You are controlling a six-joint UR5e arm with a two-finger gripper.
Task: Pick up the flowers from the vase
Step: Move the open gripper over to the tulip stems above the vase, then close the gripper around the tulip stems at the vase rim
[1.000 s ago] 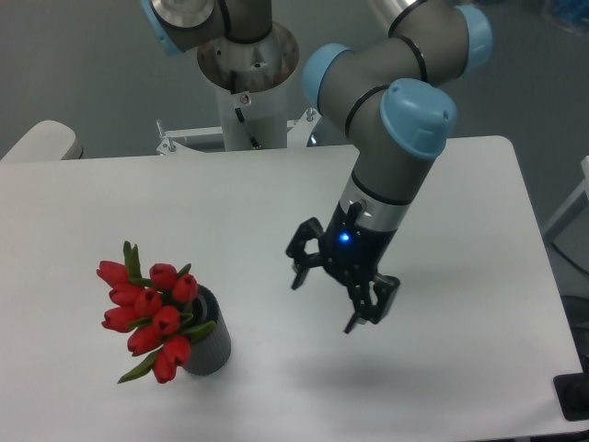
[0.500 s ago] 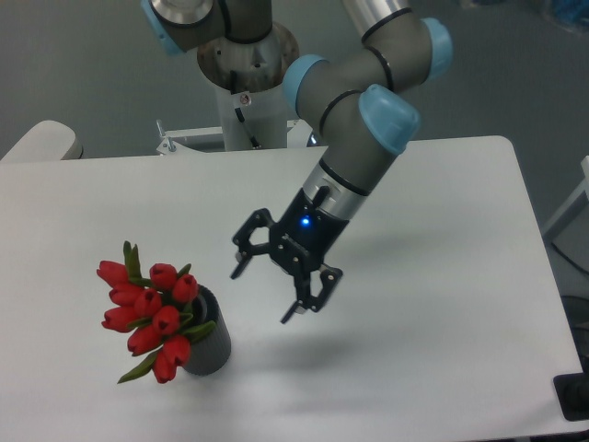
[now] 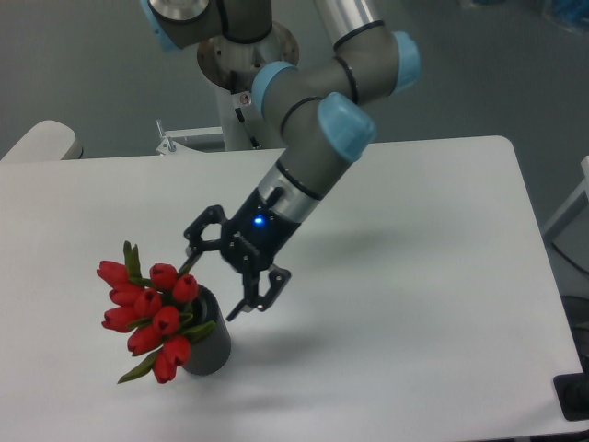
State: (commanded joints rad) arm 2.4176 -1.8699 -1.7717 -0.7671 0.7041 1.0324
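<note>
gripper (image 3: 214, 284): jaws spread wide, holding nothing, above table (image 3: 433, 276)
flowers (image 3: 152, 308): lower left of gripper, just beside nearest fingertip, seated in vase
vase (image 3: 211, 345): below gripper, upright

The tool (image 3: 216, 284), jaws spread, hangs just right of the flowers (image 3: 150, 308) with only a narrow gap between. Bare surface (image 3: 414, 304) lies open to the right; the vase (image 3: 210, 348) stands below-left.

Red tulips (image 3: 147, 313) leaning left from upright ribbed grey vase (image 3: 208, 348).
</note>
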